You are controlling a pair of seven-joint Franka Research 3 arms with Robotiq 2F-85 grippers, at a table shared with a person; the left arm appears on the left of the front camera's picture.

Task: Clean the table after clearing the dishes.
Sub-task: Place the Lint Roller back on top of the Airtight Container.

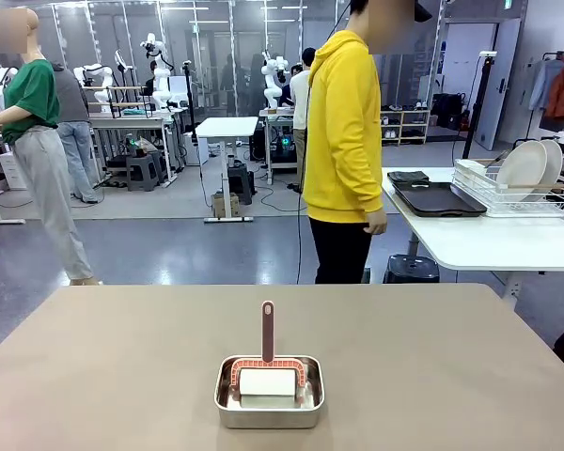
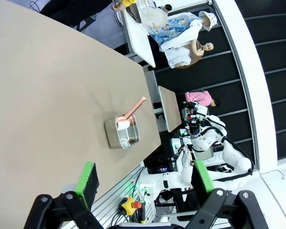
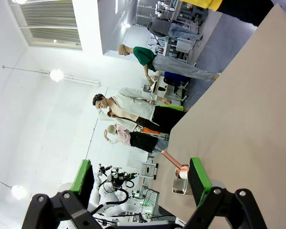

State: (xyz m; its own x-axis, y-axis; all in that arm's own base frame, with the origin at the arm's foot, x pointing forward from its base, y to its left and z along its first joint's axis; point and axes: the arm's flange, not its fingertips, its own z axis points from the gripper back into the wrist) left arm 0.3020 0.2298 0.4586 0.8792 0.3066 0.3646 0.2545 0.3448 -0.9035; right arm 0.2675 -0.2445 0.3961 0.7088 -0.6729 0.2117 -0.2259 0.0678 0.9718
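Since the table (image 1: 122,357) already stands bare of dishes, which sit in the rack (image 1: 517,193) on the white table behind the person (image 1: 343,141), we judge wiping to be the step in hand. Left of the pan, our left gripper (image 2: 144,180) hangs high, jaws wide and empty. Centrally, the pan (image 1: 269,393) holds the brush (image 1: 267,362), handle upright. Right of the pan, our right gripper (image 3: 142,179) is likewise wide and empty. We should descend over the handle, close squarely, then lift clear of the pan rim before sweeping.
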